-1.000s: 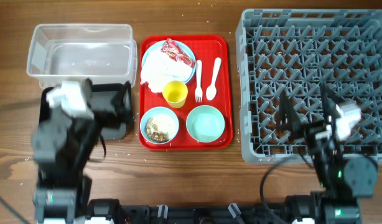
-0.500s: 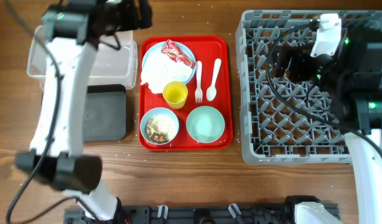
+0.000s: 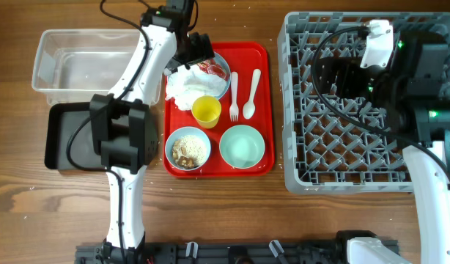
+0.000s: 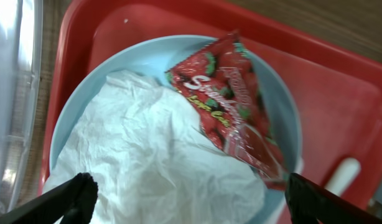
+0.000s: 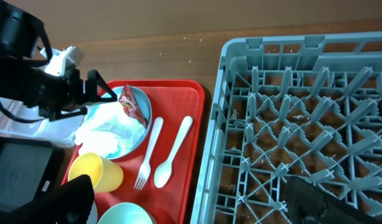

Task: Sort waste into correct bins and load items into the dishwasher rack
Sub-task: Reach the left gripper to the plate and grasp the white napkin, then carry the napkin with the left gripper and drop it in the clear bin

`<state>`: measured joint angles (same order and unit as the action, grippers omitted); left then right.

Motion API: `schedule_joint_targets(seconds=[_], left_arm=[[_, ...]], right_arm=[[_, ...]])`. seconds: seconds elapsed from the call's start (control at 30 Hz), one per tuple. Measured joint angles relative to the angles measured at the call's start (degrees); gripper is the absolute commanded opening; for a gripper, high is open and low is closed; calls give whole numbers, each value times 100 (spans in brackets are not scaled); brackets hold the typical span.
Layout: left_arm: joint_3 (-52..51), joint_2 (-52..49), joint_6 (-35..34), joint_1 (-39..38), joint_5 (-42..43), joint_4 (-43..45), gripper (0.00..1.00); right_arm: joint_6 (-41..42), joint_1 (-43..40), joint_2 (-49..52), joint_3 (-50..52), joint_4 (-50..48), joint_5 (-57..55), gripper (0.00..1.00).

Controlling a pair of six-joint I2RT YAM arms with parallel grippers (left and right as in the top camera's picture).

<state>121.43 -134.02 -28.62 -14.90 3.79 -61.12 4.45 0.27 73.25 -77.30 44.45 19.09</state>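
Observation:
The crumpled white napkin (image 3: 182,82) and the red snack wrapper (image 3: 212,67) lie on the pale blue plate (image 3: 226,82) at the back of the red tray. My left gripper (image 3: 198,53) hovers open just above them; in the left wrist view its jaws (image 4: 191,199) straddle the napkin (image 4: 153,155), with the wrapper (image 4: 231,118) beyond. One bowl (image 3: 187,149) holds rice scraps and the other bowl (image 3: 242,145) is empty. The yellow cup (image 3: 206,111), fork (image 3: 234,86) and spoon (image 3: 251,92) sit on the tray. My right gripper (image 3: 329,75) is open and empty over the grey rack (image 3: 335,169).
The clear tub (image 3: 93,66) stands at the back left, with the black tray (image 3: 67,139) in front of it. The red serving tray (image 3: 263,73) lies between the bins and the rack. The left arm's base stands at the table's front edge, in front of the black tray.
My left arm came from the front, swung over the clear tub, then right onto the plate. My right arm reached over the rack and has barely moved in the last half second.

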Motion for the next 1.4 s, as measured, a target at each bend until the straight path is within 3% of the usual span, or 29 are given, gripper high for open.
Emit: schedule_joint_targets(seconds=[0.07, 0.3, 0.33, 0.37, 0.4, 0.43, 0.7, 0.8, 0.93, 1.1, 1.13, 1.17, 1.2, 1.3, 1.4], left_arm=[[0, -136, -225, 0, -114, -50, 83], [-295, -511, -385, -90, -225, -234, 70], [-328, -516, -387, -155, -273, -232, 59], [-372, -511, -385, -192, -339, -212, 41], [-385, -505, -385, -201, -396, -208, 15], [-503, -459, -400, -238, -448, -162, 4], [-313, -365, -50, -240, -380, -579, 4], [28, 249, 160, -140, -264, -682, 4], [243, 1740, 446, 573, -356, -636, 4], [323, 1565, 610, 1875, -750, -162, 4], [313, 1351, 625, 2011, -765, -68, 16], [308, 1067, 649, 2144, -778, 83, 52], [299, 813, 664, 2223, -789, 136, 71], [221, 251, 708, 2260, -804, 157, 96], [205, 302, 887, 2214, -669, 219, 94]], right_arm=[[4, 0, 111, 0, 20, 0, 100], [153, 0, 348, 0, 68, 0, 100], [153, 0, 356, 0, 72, 0, 100], [155, 0, 358, 0, 72, 0, 100], [155, 0, 358, 0, 74, 0, 100], [155, 0, 358, 0, 76, 0, 100], [155, 0, 358, 0, 142, 0, 100], [155, 0, 358, 0, 142, 0, 100], [155, 0, 358, 0, 133, 0, 100], [157, 0, 358, 0, 109, 0, 100], [155, 0, 361, 0, 118, 0, 100], [155, 0, 361, 0, 107, 0, 100], [157, 0, 363, 0, 103, 0, 100], [155, 0, 363, 0, 98, 0, 100], [155, 0, 363, 0, 96, 0, 100]])
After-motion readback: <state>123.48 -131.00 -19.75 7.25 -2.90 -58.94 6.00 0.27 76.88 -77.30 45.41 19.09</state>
